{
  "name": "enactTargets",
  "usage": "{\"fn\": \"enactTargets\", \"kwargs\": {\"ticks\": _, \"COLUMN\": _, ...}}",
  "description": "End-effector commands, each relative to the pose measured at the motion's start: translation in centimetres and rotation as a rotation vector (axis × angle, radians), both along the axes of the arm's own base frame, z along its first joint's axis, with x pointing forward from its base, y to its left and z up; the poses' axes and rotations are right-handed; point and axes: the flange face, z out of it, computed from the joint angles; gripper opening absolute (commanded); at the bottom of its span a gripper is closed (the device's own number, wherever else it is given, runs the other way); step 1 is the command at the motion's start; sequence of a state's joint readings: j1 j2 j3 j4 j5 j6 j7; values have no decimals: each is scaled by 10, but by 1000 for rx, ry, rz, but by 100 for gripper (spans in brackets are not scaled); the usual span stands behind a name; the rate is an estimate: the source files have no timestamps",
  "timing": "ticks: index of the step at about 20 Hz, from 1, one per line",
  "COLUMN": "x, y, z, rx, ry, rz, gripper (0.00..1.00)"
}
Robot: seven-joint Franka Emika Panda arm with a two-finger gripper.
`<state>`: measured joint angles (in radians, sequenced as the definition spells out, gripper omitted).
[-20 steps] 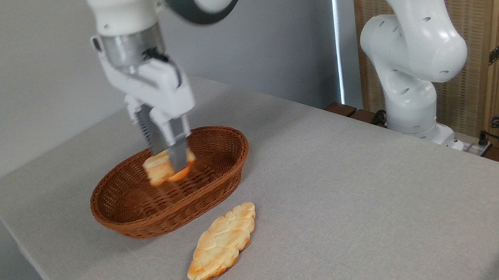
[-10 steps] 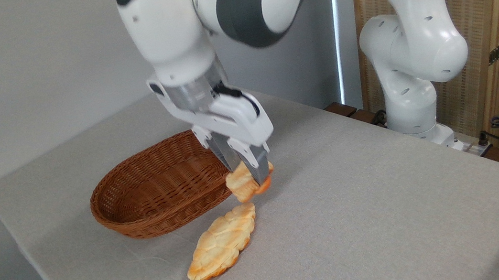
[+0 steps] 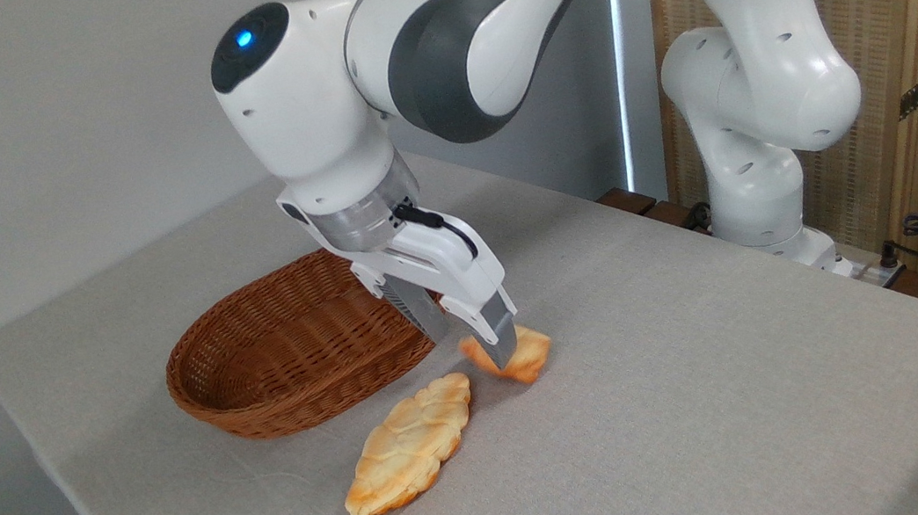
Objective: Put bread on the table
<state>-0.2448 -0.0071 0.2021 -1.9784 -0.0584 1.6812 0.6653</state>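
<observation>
The fixed camera looks down across a light-grey surface with rounded corners. The white and dark-grey arm bends down from the upper right, and its gripper points at a slant toward the cloth just right of a brown wicker basket. The two fingers stand apart: the nearer one crosses in front of the bread, while the other lies well to the left, against the basket's right end. The bread, small and golden with orange-brown edges, lies on the cloth outside the basket, tilted, its left part hidden behind the nearer finger. Whether that finger touches it cannot be told. A longer braided loaf lies flat just left and in front of the bread, close beside it.
</observation>
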Motion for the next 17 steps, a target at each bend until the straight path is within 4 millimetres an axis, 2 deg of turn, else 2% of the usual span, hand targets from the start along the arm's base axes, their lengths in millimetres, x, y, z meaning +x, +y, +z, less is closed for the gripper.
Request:
{"fn": "enactTargets", "kwargs": {"ticks": 1, "x": 8, "y": -6, "z": 41, "rx": -15, "ry": -87, "rz": -56, "gripper": 100}}
{"fn": "enactTargets", "kwargs": {"ticks": 3, "x": 17, "y": -15, "z": 76, "rx": -32, "ry": -167, "rz": -86, "gripper": 100}}
{"fn": "enactTargets", "kwargs": {"ticks": 4, "x": 20, "y": -32, "z": 91, "rx": -36, "ry": -216, "rz": -117, "gripper": 100}}
{"fn": "enactTargets", "kwargs": {"ticks": 6, "x": 24, "y": -66, "z": 105, "rx": -40, "ry": -297, "rz": -165, "gripper": 100}}
{"fn": "enactTargets", "kwargs": {"ticks": 7, "x": 24, "y": -74, "z": 110, "rx": -44, "ry": -321, "rz": -174, "gripper": 100}}
{"fn": "enactTargets", "kwargs": {"ticks": 9, "x": 24, "y": -84, "z": 135, "rx": -64, "ry": -381, "rz": -176, "gripper": 100}}
{"fn": "enactTargets", "kwargs": {"ticks": 11, "x": 25, "y": -86, "z": 140, "rx": -87, "ry": -388, "rz": -161, "gripper": 100}}
{"fn": "enactTargets", "kwargs": {"ticks": 17, "x": 32, "y": -70, "z": 130, "rx": -75, "ry": -369, "rz": -118, "gripper": 100}}
